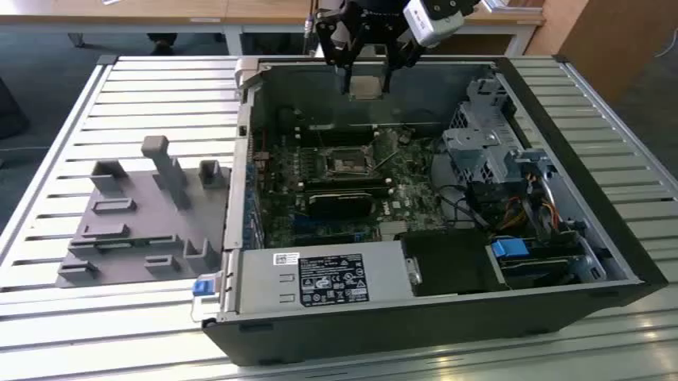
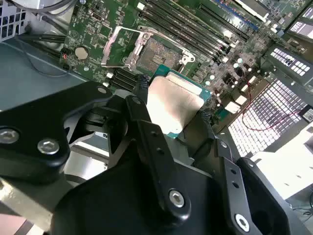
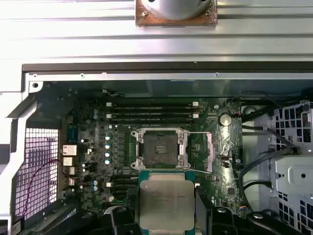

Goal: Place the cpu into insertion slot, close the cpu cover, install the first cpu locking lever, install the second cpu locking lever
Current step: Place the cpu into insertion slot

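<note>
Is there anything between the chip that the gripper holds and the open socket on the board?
Nothing visible. The gripper holds the chip over the board. The cover is swung open beside the socket, and the socket lies bare.

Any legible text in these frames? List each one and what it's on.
Label on the power supply: print too small to read.
White sticker beside that label: too small to read.
Top of the cpu: faint marking, not legible.
Nothing here can be quoted.
</note>
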